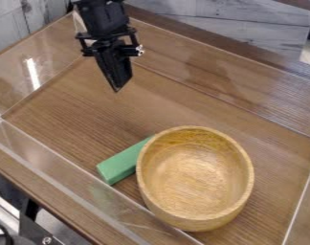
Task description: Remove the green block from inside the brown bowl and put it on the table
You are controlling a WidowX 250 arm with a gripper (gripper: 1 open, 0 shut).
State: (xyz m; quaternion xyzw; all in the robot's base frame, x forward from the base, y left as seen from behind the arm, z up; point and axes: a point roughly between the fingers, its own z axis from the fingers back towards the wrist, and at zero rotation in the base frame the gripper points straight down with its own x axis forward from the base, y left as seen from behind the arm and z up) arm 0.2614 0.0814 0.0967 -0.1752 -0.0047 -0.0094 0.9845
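Nearest to the camera runs a low clear wall [62,182] along the front edge of the table [209,100]. Just behind it stands the bowl [196,177], round and light brown, with a thick rim and nothing inside it. The block [120,164] lies flat on the table at the left side of the bowl, outside it, with one end reaching the bowl's outer wall; its other end points toward the front wall. Farther back and to the left, well apart from both, the gripper [116,86] hangs above the bare wood, pointing steeply down. Its dark fingers are pressed together into one tip and carry nothing.
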